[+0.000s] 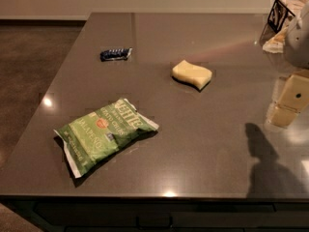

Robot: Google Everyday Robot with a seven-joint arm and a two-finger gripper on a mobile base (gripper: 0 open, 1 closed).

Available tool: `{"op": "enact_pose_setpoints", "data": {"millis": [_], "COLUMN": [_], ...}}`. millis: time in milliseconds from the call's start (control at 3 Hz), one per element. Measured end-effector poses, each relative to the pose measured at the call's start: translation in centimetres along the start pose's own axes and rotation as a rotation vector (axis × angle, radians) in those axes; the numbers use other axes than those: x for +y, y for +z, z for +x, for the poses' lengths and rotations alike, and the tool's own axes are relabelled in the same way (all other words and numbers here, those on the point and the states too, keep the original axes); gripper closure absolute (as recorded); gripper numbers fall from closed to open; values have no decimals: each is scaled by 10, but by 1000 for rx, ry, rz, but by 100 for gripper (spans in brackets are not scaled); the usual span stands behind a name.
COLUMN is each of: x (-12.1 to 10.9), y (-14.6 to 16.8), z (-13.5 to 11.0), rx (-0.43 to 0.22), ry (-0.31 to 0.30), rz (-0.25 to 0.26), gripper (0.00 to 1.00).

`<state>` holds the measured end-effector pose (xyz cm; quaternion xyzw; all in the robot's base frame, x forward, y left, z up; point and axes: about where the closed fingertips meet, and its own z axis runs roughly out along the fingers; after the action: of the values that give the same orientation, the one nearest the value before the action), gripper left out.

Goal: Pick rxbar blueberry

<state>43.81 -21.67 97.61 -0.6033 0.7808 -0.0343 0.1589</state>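
Note:
The rxbar blueberry [115, 54] is a small, flat, dark navy-blue bar with pale lettering. It lies on the grey table [207, 144] at the far left, near the left edge. My gripper [287, 103] is at the right edge of the view, pale cream, hanging above the table's right side. It is far to the right of the bar and holds nothing that I can see.
A large green chip bag [104, 134] lies at the near left. A pale yellow sponge [192, 74] lies mid-table, between the bar and my gripper. A black-and-white object [282, 11] stands at the far right corner. The floor drops off to the left.

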Motion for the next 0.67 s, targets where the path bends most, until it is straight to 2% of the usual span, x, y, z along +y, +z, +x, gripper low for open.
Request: {"op": "enact_pose_setpoints", "data": {"millis": [333,667], "x": [0,-14], "y": [0,5], "z": [0,-14], "rx": [0,-21], "ry": [0,-2], "rz": [0,-7], "gripper": [0,0]}}
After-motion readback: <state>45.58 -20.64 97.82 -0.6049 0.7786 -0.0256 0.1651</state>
